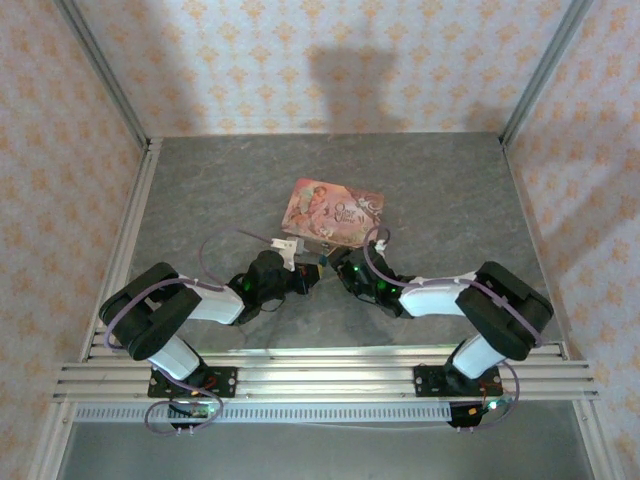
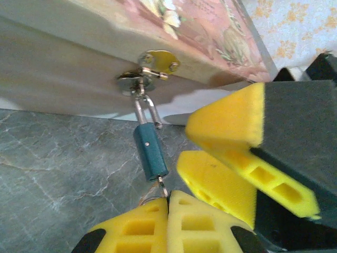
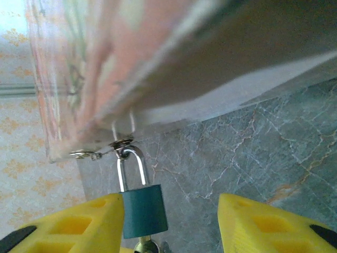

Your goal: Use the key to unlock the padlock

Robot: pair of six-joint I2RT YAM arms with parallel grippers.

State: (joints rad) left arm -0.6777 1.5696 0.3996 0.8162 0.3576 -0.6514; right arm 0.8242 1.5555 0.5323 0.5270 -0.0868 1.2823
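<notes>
The small teal padlock (image 2: 150, 152) hangs by its silver shackle (image 3: 131, 166) from the hasp (image 2: 138, 83) on the front of the pink illustrated tin (image 1: 333, 212). The key (image 2: 163, 185) sticks in the padlock's bottom, with its ring just behind. My left gripper (image 2: 169, 199) is shut on the key, its yellow pads pressed together. My right gripper (image 3: 171, 216) is part open beside the padlock (image 3: 143, 211), its fingertips just short of the body. In the top view both grippers (image 1: 305, 272) (image 1: 342, 268) meet at the tin's near edge.
The tin lies on a grey marbled table (image 1: 440, 190) enclosed by patterned walls. In the left wrist view the right gripper's yellow fingers (image 2: 226, 126) hang close beside the padlock. An aluminium rail (image 1: 320, 375) runs along the near edge by the arm bases.
</notes>
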